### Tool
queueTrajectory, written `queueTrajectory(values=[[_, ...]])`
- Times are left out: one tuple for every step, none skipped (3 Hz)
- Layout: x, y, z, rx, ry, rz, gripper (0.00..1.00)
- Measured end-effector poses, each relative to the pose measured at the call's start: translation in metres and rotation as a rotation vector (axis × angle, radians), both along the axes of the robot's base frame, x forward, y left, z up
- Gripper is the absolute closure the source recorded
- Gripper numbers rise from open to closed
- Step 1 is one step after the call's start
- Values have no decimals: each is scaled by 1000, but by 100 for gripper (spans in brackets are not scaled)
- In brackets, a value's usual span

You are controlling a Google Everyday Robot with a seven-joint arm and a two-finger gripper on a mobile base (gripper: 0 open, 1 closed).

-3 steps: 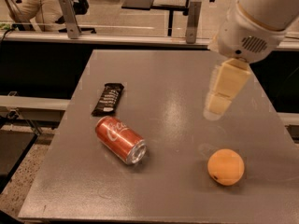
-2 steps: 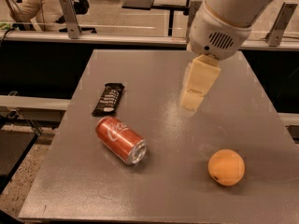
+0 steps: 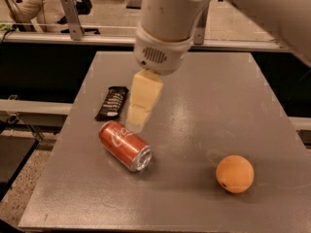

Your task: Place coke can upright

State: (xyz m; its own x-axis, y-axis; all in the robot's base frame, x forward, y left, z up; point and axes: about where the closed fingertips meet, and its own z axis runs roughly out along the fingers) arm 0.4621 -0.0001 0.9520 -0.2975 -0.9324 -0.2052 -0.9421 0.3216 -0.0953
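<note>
The coke can (image 3: pixel 125 145), red with white script and a silver end, lies on its side on the grey table (image 3: pixel 204 106), left of centre, its silver end pointing to the front right. My gripper (image 3: pixel 137 121) hangs from the white arm just above and behind the can's upper end, cream-coloured and pointing down. It holds nothing that I can see.
A dark snack bar (image 3: pixel 112 102) lies just behind the can, near the table's left edge. An orange (image 3: pixel 234 174) sits at the front right. Beyond the table are rails, desks and chairs. The table's left edge drops to the floor.
The arm has swung left and toward the front, from over the table's right half to just above the can. The can, bar and orange have not moved.
</note>
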Motion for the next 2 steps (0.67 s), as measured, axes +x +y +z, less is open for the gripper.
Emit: queueTrajectory(values=[[-5,21,-11,-41,7,-66,0],[-8,39,-29,-72,40,-103,0]])
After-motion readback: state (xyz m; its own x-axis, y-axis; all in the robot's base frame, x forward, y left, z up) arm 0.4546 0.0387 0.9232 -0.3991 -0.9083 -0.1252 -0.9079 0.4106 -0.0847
